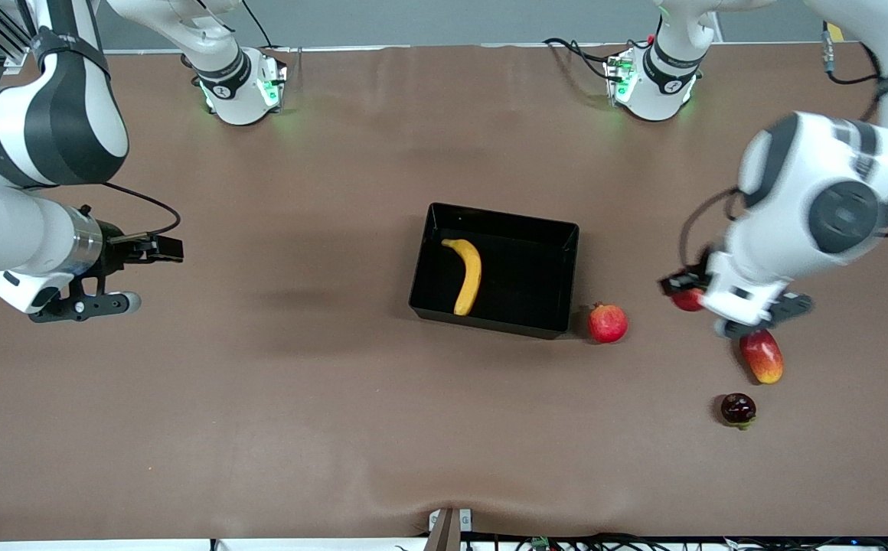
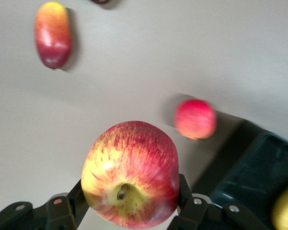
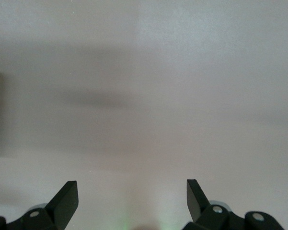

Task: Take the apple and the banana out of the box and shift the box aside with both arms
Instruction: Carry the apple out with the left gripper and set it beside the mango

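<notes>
- The apple (image 2: pixel 132 175) is clamped between the fingers of the left gripper (image 1: pixel 700 300), held up in the air over bare table toward the left arm's end, well clear of the box (image 1: pixel 566 252).
- Just below that gripper lies the mango (image 1: pixel 761 357); a dark round fruit (image 1: pixel 738 409) sits nearer the camera than the mango, and the pomegranate (image 1: pixel 607 323) rests between the gripper and the box, just beside the box's corner.
- The banana (image 1: pixel 467 274) lies inside the box, near the wall on the right arm's side.
- The right gripper (image 1: pixel 126 277) waits with its fingers spread wide and nothing in them, over bare table (image 1: pixel 260 398) toward the right arm's end, well apart from the box.
- Step in hand, as I judge it: the apple is out and needs setting down; the banana is not yet lifted, and the box is not yet moved.
- The next move calls for lowering the apple onto a free patch, not onto the mango under the hand, then letting go.
- Open room: the table around the right gripper is broad and bare, so the box could slide that way; on the left arm's side three loose fruits crowd the path, and the pomegranate by the box wall could be knocked.
</notes>
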